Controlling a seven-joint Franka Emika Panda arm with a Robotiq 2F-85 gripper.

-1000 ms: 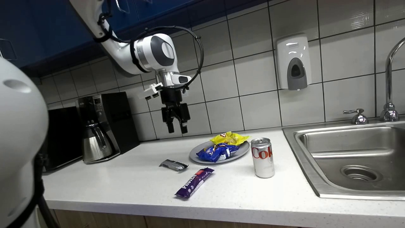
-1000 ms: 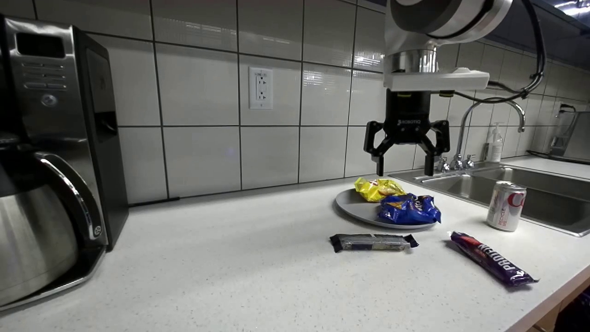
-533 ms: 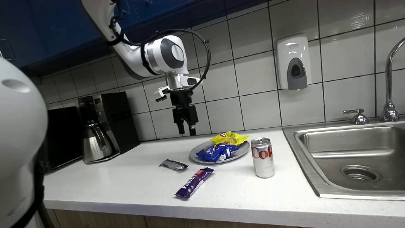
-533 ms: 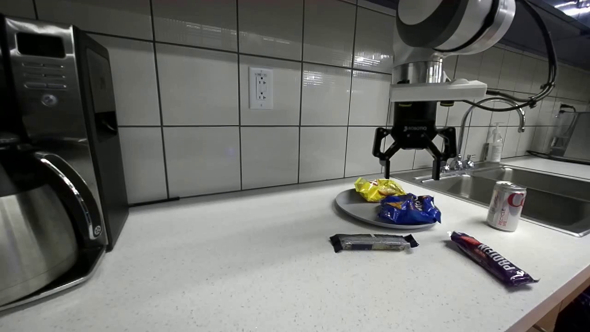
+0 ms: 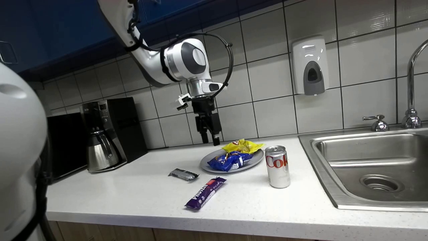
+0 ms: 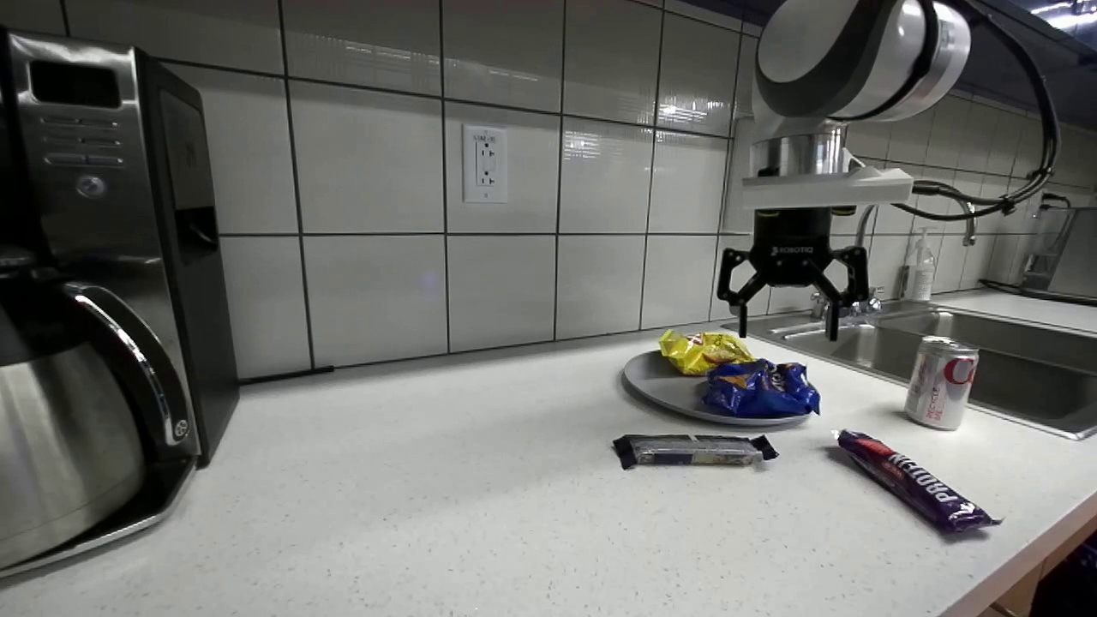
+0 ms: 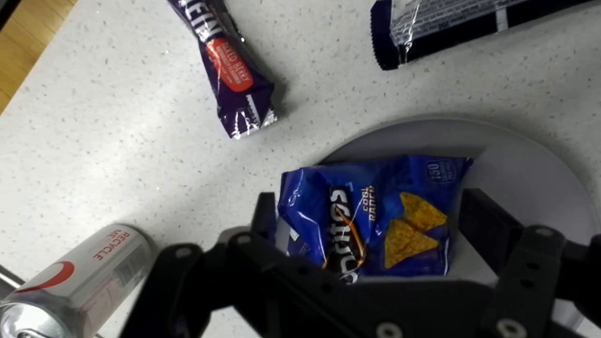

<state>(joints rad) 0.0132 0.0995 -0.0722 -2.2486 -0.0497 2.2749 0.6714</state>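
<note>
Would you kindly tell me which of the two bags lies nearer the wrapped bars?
The blue Doritos bag; the yellow bag lies farther back, toward the tiled wall.

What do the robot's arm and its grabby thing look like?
The Franka Panda arm is white and rounded, with dark grey patches and a silver ring. Black cables loop outside it and black straps wrap around it. A white bracket sits above the black Robotiq gripper, which has two jointed fingers and pale "ROBOTIQ" lettering.
</note>
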